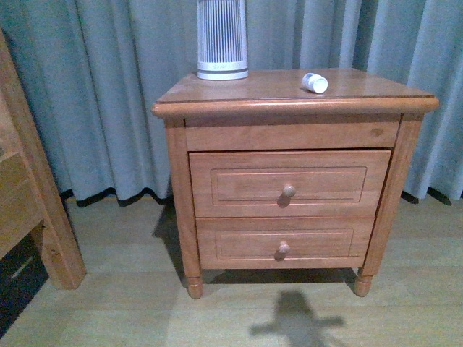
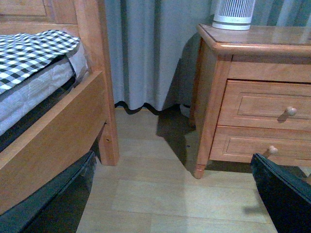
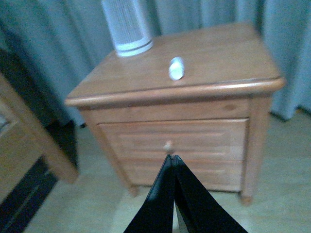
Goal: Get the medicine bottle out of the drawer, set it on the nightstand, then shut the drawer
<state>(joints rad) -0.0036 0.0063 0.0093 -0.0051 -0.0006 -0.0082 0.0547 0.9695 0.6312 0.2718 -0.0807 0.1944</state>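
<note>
both drawers (image 1: 289,183) flush, medicine bottle (image 1: 315,82) toppled on nightstand (image 1: 239,88); right gripper (image 3: 173,158) pinched empty, left gripper (image 2: 170,194) agape, cropped

Right gripper (image 3: 173,158): two black fingers pressed flat together, tips meeting in a point, nothing between them.
Left gripper (image 2: 170,194): two black fingers (image 2: 284,191) set wide apart at opposite edges of its wrist view, the gap between them bare.
Arms: neither shows in the front view.
</note>
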